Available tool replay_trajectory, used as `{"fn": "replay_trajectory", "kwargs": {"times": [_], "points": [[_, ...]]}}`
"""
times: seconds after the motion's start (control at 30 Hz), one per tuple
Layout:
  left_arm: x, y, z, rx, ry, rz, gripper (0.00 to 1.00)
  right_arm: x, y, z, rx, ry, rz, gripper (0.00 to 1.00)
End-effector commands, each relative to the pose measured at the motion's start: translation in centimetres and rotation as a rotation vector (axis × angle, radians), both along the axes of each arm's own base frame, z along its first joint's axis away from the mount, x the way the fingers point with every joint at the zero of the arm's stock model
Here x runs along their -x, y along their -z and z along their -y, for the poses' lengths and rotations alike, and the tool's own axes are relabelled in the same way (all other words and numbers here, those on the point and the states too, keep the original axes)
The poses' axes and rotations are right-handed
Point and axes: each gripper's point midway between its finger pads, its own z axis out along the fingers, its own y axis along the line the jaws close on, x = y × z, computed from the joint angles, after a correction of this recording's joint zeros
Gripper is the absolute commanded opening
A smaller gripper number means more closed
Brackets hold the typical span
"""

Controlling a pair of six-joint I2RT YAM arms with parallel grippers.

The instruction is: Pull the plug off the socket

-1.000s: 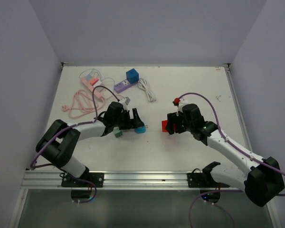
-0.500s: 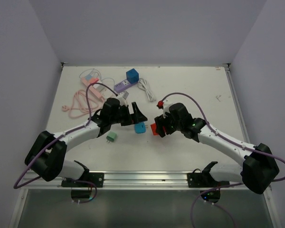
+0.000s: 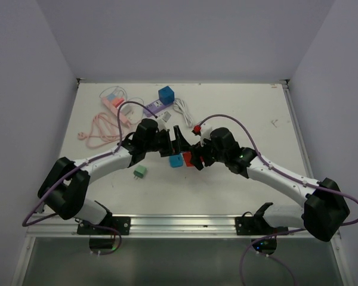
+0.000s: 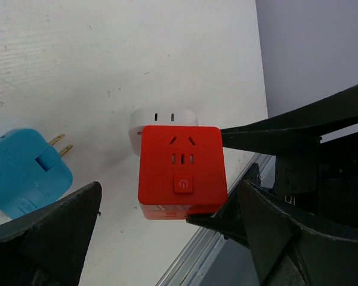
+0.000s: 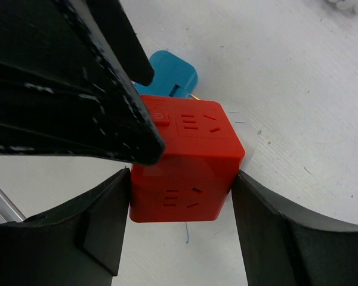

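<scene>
Right gripper (image 5: 182, 199): clamped on the red socket cube (image 4: 180, 170), one finger on each side face, so that's the anchor hand.
Left gripper (image 3: 173, 142): jaws spread all the way and gripping nothing. In its wrist view the cube sits in the gap between the two fingers without touching either.
Where the cube is: middle of the table (image 4: 77, 59), right where the two arms meet. It's lifted well off the surface.
White plug (image 4: 164, 121): pokes out from the cube's far face, and looks seated in the socket to me. Only its end shows, so I'm not sure how deep it goes.
Blue plug (image 4: 24, 173): lying loose just beside the cube with bare prongs showing, so not plugged into anything.
Green plug (image 3: 139, 171): also loose, further toward the left arm.
Step in hand: I'd call it lining up for the grab, one hand bracing the socket and the other coming in open.
Next move: the left fingers need to get past the cube body and close on the white plug only. Then pull straight out along the prongs while the right hand holds firm.
Watch out: if the left closes where it is now, it grabs the cube instead of the plug.
</scene>
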Motion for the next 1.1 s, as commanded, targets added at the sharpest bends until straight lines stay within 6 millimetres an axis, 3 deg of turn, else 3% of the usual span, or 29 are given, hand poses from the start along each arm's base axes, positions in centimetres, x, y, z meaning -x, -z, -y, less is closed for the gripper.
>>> {"fn": "replay_trajectory", "kwargs": {"times": [0.0,0.37,0.47,0.67,0.7,0.77,0.8,0.83,0.9,1.07], "points": [[-0.3,-1.8,1.7,0.046,0.043,0.015,0.99,-1.5,-4.9,-2.5,-0.122,-0.049,0.135,0.0],[-0.1,-0.3,1.9,0.001,0.053,-0.01,0.97,-1.8,-5.2,-3.1,-0.135,-0.043,0.154,0.0],[0.1,0.2,2.0,-0.021,0.058,-0.011,0.88,-1.9,-5.3,-3.3,-0.138,-0.044,0.155,0.0],[0.0,-0.1,1.9,-0.021,0.06,0.015,0.46,-1.6,-5.4,-3.4,-0.142,-0.048,0.15,0.04],[0.1,-0.2,1.9,-0.016,0.068,0.022,0.34,-1.5,-5.2,-3.4,-0.144,-0.044,0.143,0.07],[0.1,-0.6,1.9,-0.006,0.073,0.043,0.21,-1.3,-5.4,-3.3,-0.154,-0.043,0.142,0.25],[0.0,-0.8,1.9,-0.004,0.078,0.061,0.06,-1.1,-5.3,-3.4,-0.157,-0.043,0.133,0.34],[0.1,-1.0,1.9,-0.003,0.084,0.072,0.01,-1.1,-5.3,-3.3,-0.159,-0.043,0.128,0.53],[0.1,-1.4,1.8,-0.005,0.095,0.111,0.0,-0.8,-5.4,-3.1,-0.165,-0.035,0.119,0.76],[-0.2,-2.5,1.0,-0.012,0.106,0.202,0.0,-0.1,-5.3,-2.3,-0.192,0.028,0.063,0.98]]}}
